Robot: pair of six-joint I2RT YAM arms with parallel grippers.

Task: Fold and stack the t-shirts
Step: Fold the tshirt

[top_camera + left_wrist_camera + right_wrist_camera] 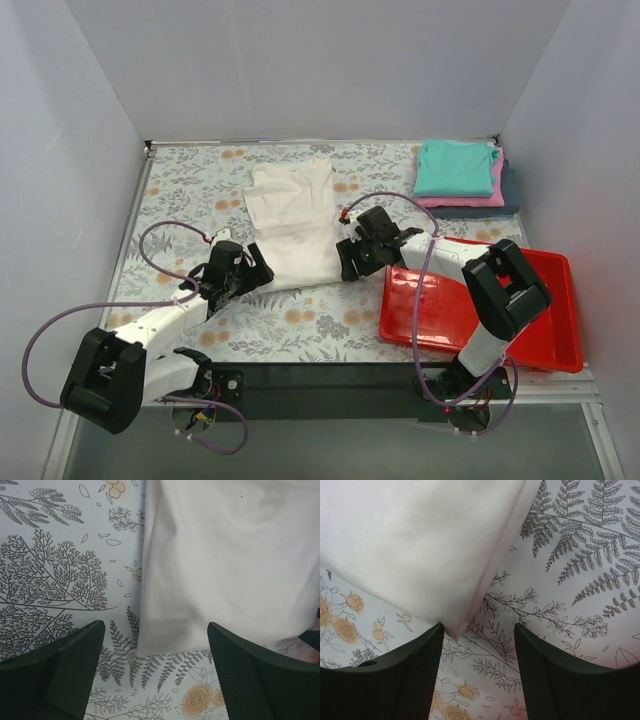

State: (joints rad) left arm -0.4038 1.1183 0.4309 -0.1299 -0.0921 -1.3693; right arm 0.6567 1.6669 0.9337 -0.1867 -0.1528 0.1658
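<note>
White t-shirt [295,225] lies part-folded, flat on the floral counter [320,325], left of the red tray [548,340] and slightly beyond it. You have the left end effector [156,630] farther left of the tray, jaws wide apart, low over the shirt's near-left corner, gripping nothing. Your right end effector [478,629] sits just left of the tray's far-left corner, likewise spread open, with the shirt's near-right corner between its fingers; contact cannot be told. Teal tee [455,167] tops the pink tee [470,199] and the dark blue-grey tee [503,205], stacked just beyond the tray's far edge.
</note>
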